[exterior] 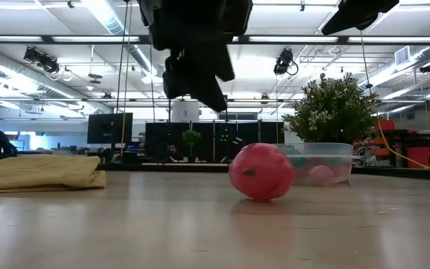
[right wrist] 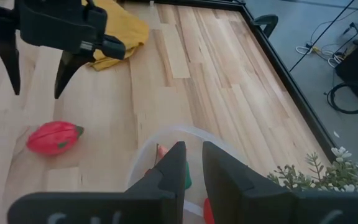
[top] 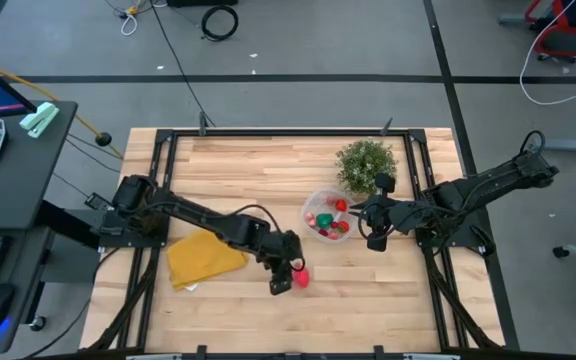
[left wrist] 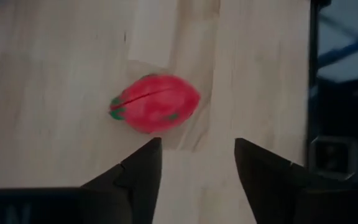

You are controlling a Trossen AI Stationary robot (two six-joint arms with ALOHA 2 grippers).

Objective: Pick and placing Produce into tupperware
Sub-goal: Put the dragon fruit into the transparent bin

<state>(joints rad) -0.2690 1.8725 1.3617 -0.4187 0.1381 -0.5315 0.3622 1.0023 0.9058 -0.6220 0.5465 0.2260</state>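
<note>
A red strawberry-like piece (top: 301,277) lies on its side on the wooden table; it also shows in the left wrist view (left wrist: 155,102) and the low view (exterior: 261,172). My left gripper (top: 286,274) hangs part open well above the table beside it, touching nothing (left wrist: 197,163). The clear round tupperware (top: 328,215) stands on the table and holds several red and pink pieces and one green one. My right gripper (top: 373,228) is over the tupperware's rim (right wrist: 166,134), its fingers (right wrist: 193,168) a narrow gap apart and empty.
A bushy green potted plant (top: 366,165) stands just behind the tupperware. A yellow folded cloth (top: 205,257) lies at the table's left, under my left arm. A black metal frame (top: 438,180) runs along the table's sides.
</note>
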